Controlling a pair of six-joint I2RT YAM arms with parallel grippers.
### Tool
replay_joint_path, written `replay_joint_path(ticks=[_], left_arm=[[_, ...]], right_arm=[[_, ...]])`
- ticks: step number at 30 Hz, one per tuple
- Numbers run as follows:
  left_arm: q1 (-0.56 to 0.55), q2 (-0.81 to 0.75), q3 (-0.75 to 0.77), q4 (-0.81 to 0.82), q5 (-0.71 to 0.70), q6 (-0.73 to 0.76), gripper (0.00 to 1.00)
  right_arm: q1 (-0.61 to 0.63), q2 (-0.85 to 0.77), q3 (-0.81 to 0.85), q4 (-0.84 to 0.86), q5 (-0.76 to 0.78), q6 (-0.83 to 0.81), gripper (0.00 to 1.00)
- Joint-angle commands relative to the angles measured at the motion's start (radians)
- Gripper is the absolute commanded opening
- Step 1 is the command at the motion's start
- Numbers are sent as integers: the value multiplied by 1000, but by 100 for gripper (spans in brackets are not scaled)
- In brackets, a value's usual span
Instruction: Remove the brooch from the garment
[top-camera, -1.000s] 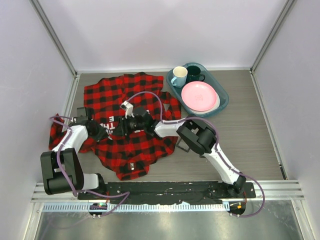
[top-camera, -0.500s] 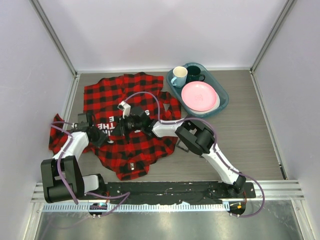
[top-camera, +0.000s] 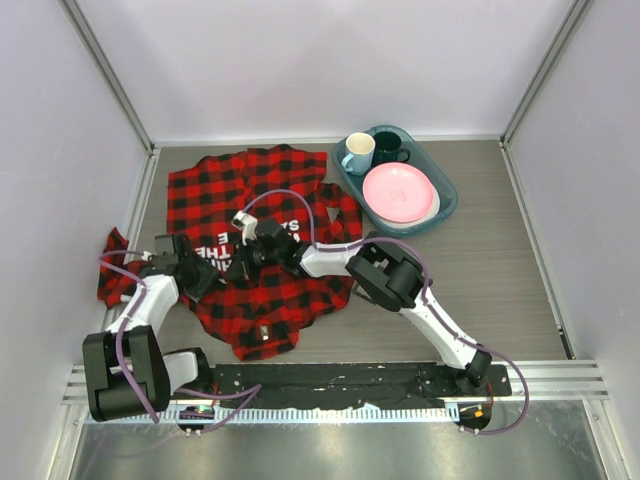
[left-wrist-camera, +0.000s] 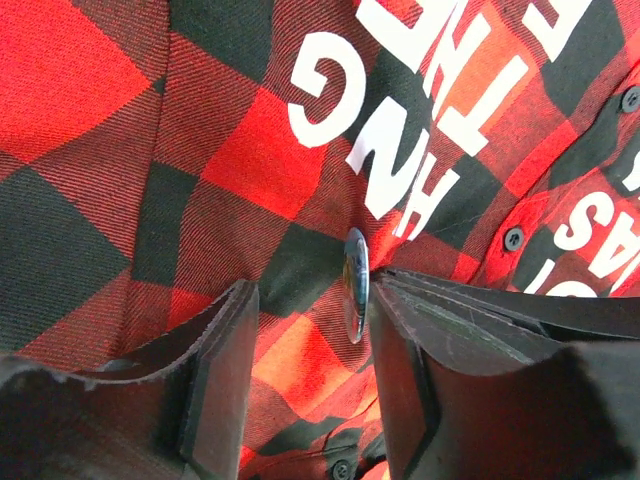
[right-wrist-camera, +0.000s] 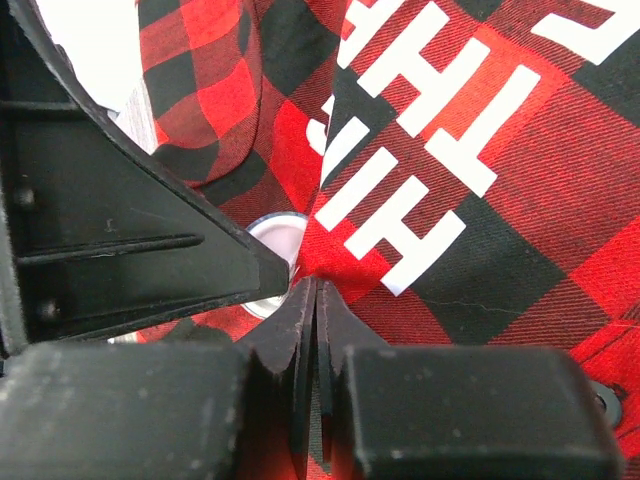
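The garment (top-camera: 250, 185), a red-and-black checked shirt with white lettering, lies spread across the left of the table. In the left wrist view the brooch (left-wrist-camera: 356, 285) is a shiny round disc seen edge-on, standing on the cloth right against the inner face of my left gripper's (left-wrist-camera: 312, 300) right finger. That gripper is open, with a wide gap to its other finger. My right gripper (right-wrist-camera: 315, 285) is shut on a raised fold of the red fabric just beside the brooch (right-wrist-camera: 272, 240), which is half hidden behind the left gripper's finger (right-wrist-camera: 150, 250). Both grippers meet mid-shirt (top-camera: 225, 265).
A teal tray (top-camera: 447, 195) stands at the back right with a pink plate (top-camera: 398, 192), a pale blue mug (top-camera: 357, 152) and a dark mug (top-camera: 389, 148). Enclosure walls close in the table on the left, the back and the right.
My left gripper has opened and slid a little toward the front. My right gripper has shut on the fabric fold and moved a little toward the front. The shirt's left sleeve lies as before.
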Motion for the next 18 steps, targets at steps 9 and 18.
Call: replay_joint_path(ticks=[9,18], left_arm=[[55,-102,-62,135,34,-69,58],[105,-72,-83,193,111,-73,35]], right_arm=[[23,8,64,-26,5,-63,7],[26,0,64,-32,18,-76,7]])
